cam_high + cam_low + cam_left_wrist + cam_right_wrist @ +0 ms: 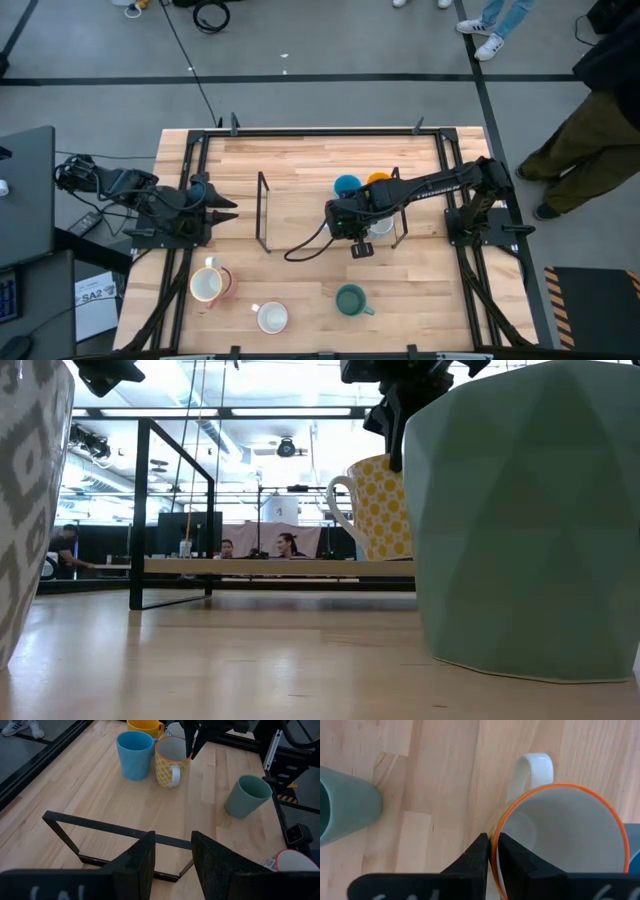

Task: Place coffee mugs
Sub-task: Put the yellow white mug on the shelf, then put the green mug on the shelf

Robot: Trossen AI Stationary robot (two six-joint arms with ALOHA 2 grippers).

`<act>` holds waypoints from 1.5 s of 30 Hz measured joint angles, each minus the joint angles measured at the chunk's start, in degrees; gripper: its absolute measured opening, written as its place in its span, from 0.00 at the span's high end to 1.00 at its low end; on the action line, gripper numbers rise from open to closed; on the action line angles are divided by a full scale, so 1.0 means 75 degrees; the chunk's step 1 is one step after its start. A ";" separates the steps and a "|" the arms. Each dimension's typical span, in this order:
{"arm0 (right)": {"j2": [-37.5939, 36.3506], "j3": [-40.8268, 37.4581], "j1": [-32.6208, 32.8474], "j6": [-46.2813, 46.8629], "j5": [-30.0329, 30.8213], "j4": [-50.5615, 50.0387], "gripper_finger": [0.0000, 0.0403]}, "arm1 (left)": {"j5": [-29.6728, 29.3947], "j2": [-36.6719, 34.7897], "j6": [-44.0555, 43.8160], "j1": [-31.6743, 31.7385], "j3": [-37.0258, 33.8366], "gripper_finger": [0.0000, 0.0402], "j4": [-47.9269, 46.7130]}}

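Note:
A yellow dotted mug (170, 764) with an orange rim, a white inside and a white handle is held next to a blue mug (135, 754) and an orange-yellow mug (145, 727) near the table's middle. My right gripper (354, 236) is over it, shut on its rim. A green mug (350, 300), a white mug (272, 318) and a pink mug (208, 285) stand along the near side. My left gripper (172, 865) waits open at the table's left, touching nothing. My right gripper (492, 857) pinches the dotted mug's rim (495, 832), about a quarter turn from the white handle (535, 765). One finger is inside the mug and one outside. The fingers (192, 742) come from above, pointing down. The mug is upright; its base is clear of the table.
A black wire frame (264, 212) stands upright between the two arms, its top bar (100, 826) right before my left gripper. The green mug (530, 510) and a grey patterned mug (30, 480) stand close to the near edge. People stand beyond the table's far right corner.

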 joint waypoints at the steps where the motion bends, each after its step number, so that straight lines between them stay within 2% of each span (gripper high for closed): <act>1: 0.0000 0.0000 0.0000 0.0000 0.0003 0.0001 0.88 | 0.0000 0.0000 0.0000 0.0002 0.0000 0.67 0.0000; 9: 0.0000 0.0003 0.0000 -0.0119 -0.0186 -0.0081 0.85 | 0.0000 0.0000 0.0006 0.0002 0.0000 0.67 0.0000; 25: 0.0000 0.0003 0.0000 -0.0139 -0.0198 -0.0075 0.63 | 0.0001 0.0000 0.0006 -0.0001 0.0000 0.67 0.0003; 45: 0.0009 0.0246 0.0000 -0.0137 -0.0196 -0.0127 0.62 | 0.0000 0.0000 0.0006 0.0000 0.0000 0.67 0.0010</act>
